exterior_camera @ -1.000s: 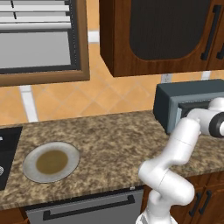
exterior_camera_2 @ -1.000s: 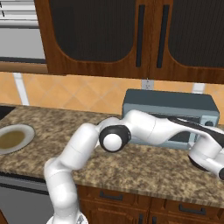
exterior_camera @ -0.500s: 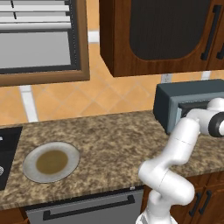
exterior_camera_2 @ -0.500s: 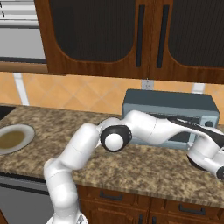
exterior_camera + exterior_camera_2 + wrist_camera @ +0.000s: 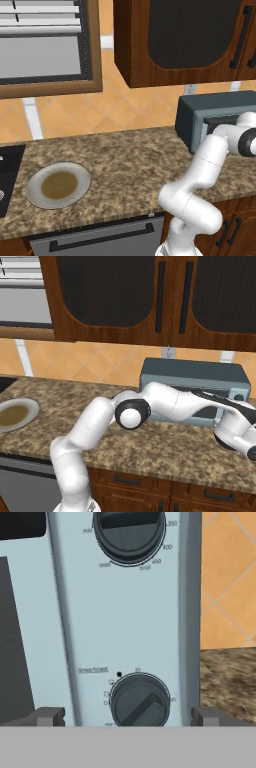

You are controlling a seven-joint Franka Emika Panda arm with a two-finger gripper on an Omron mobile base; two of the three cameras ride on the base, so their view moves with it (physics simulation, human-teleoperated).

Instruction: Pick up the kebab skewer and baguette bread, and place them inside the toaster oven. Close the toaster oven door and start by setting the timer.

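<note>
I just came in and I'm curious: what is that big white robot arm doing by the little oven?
The arm has reached across the counter to the toaster oven. Its gripper is open, with a fingertip on each side of the lower dial on the oven's grey control panel, not gripping it yet. Another dial sits above. Back on the stone counter, the plate sits with nothing on it.

Kitchen: granite counter (image 5: 125,160), wooden cabinets (image 5: 150,301), toaster oven (image 5: 195,376).
</note>
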